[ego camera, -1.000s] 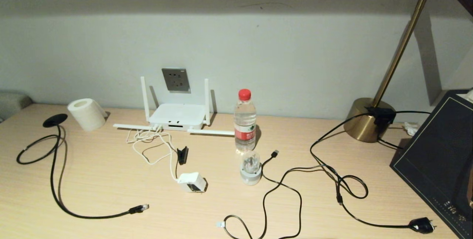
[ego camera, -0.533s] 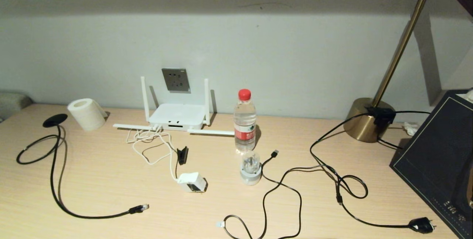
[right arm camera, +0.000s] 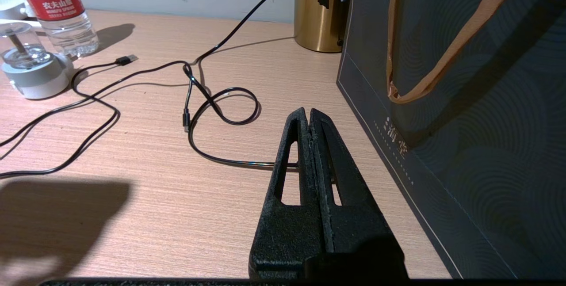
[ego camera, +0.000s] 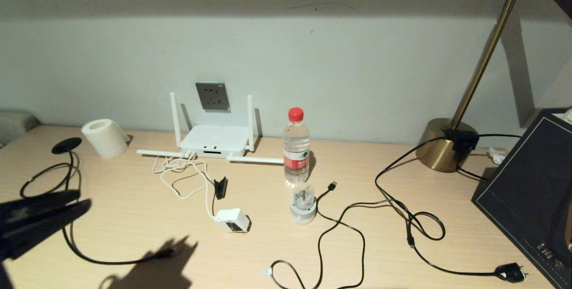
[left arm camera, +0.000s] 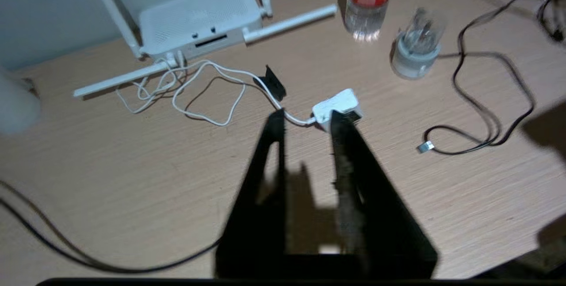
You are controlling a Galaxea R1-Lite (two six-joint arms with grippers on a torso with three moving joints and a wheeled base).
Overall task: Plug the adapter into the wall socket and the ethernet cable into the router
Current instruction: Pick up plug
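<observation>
Head view, nearest first: the left gripper (ego camera: 82,199) hangs above the table's left edge with its fingers a little apart and empty, over the black ethernet cable (ego camera: 67,231). The right gripper (right arm camera: 308,113) is pressed closed beside a dark bag (right arm camera: 464,122). Mid-table lies the adapter (ego camera: 232,220); beyond, the router (ego camera: 216,141) sits under the wall socket (ego camera: 212,96).

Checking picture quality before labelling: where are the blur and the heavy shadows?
Head view: left gripper smeared, its shadow covering the ethernet cable plug. Left wrist view: bottle and domed gadget blurred. Right wrist view: sharp, dark shadow on the table.
</observation>
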